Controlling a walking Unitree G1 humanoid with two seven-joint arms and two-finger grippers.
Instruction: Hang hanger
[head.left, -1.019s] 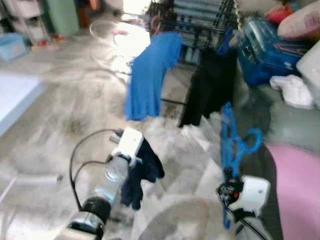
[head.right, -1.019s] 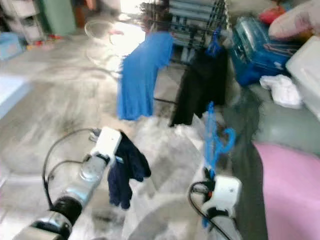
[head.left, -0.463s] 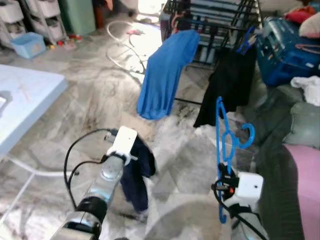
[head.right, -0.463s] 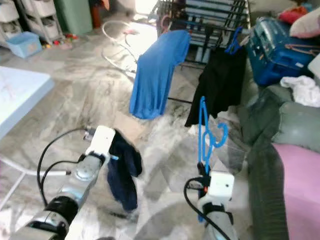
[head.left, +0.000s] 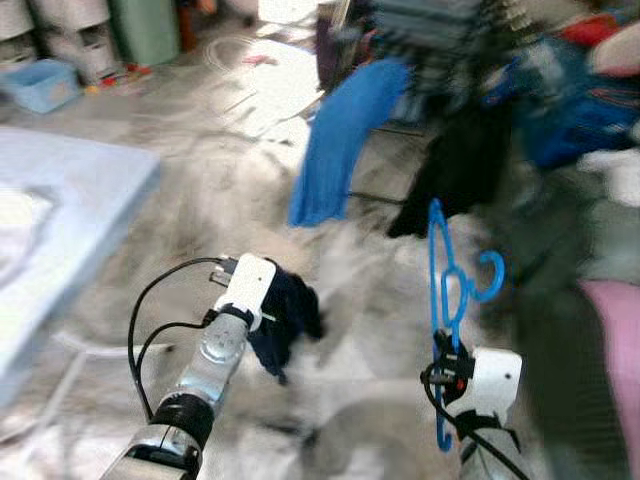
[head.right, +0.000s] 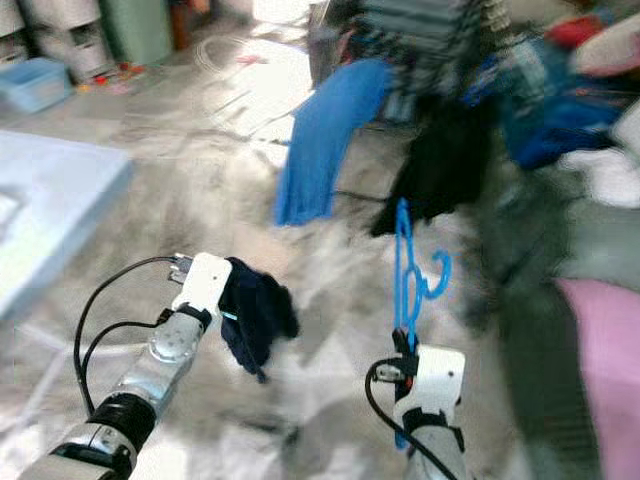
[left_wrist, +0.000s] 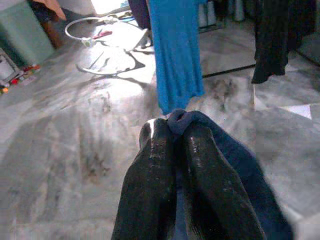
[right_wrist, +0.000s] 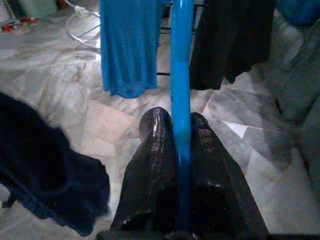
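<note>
ahead of both grippers: dark metal wire drying rack (head.left: 430, 30), blurred, with a bright blue cloth garment (head.left: 340, 150) and a black cloth garment (head.left: 455, 165) draped on it, well apart from the arms.
step, as judged: carry toward the rack; keep the hanger upright, hook leading, and aim for a bare bar beside the black garment.
left gripper (left_wrist: 172, 132): fingers pinched on a dark navy cloth garment (head.left: 285, 320) that dangles below it.
right gripper (right_wrist: 180, 122): fingers clamped on the thin bright blue plastic hanger (head.left: 450, 290).
hanger to gripper: rises straight up from the fingers, hook (head.left: 490, 275) at its side curling toward the robot's right.
</note>
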